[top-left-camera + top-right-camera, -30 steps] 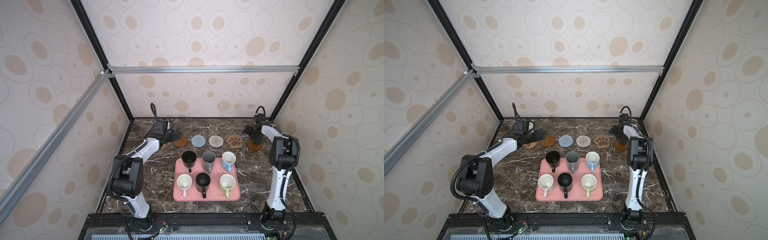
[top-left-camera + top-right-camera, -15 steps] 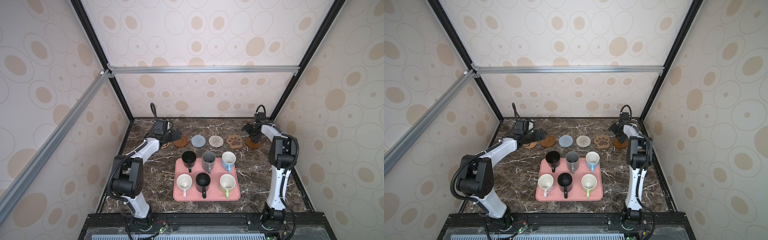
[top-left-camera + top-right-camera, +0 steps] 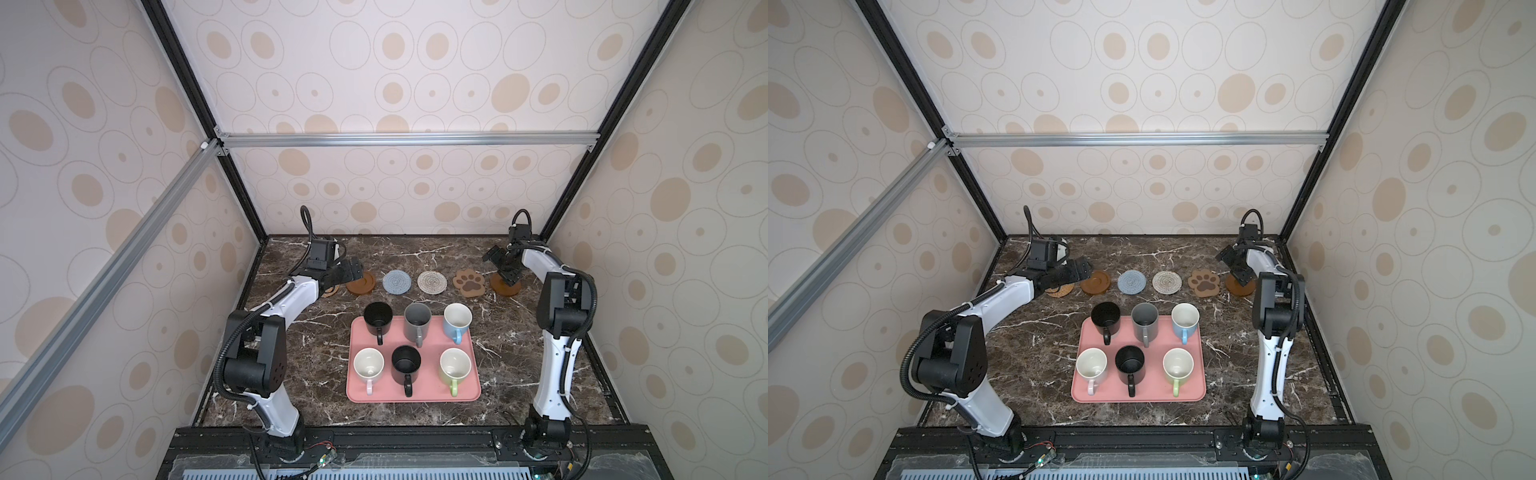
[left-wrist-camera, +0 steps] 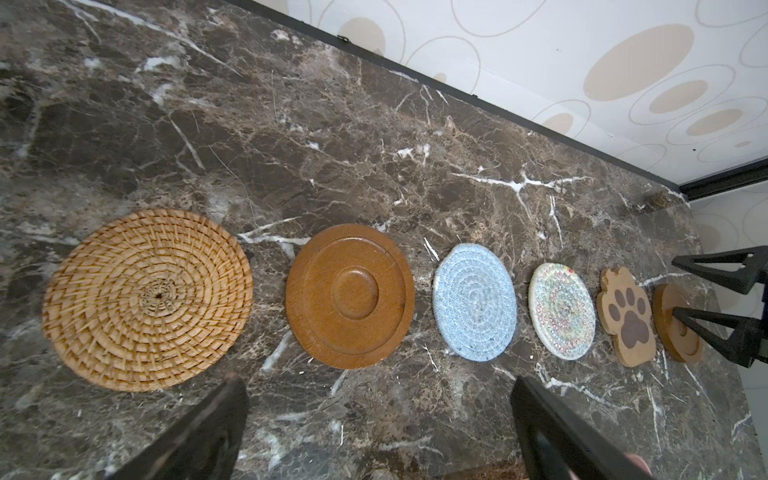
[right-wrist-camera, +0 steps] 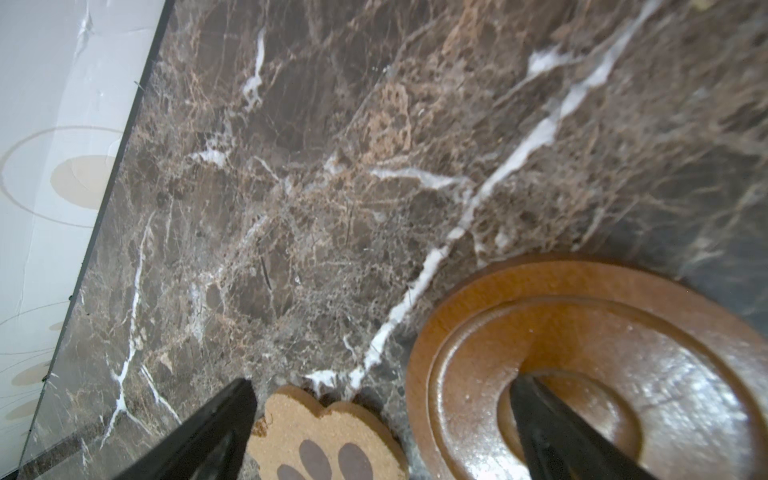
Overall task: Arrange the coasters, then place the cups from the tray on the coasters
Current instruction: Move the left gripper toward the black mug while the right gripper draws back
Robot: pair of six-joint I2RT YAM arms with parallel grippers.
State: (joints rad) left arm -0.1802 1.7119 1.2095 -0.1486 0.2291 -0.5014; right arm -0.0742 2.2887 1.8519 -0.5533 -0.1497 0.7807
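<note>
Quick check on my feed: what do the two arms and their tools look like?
Both the left arm and right arm have white links between bulky black joint housings. Black ribbed cable loops along each. The left tool and right tool are all black, with flat fingers tapering to points.

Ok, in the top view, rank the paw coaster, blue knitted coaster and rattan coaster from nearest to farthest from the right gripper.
From the right gripper, at the row's right end:
1. Paw coaster, right beside it.
2. Blue knitted coaster, left of middle.
3. Rattan coaster, far left end.
</note>
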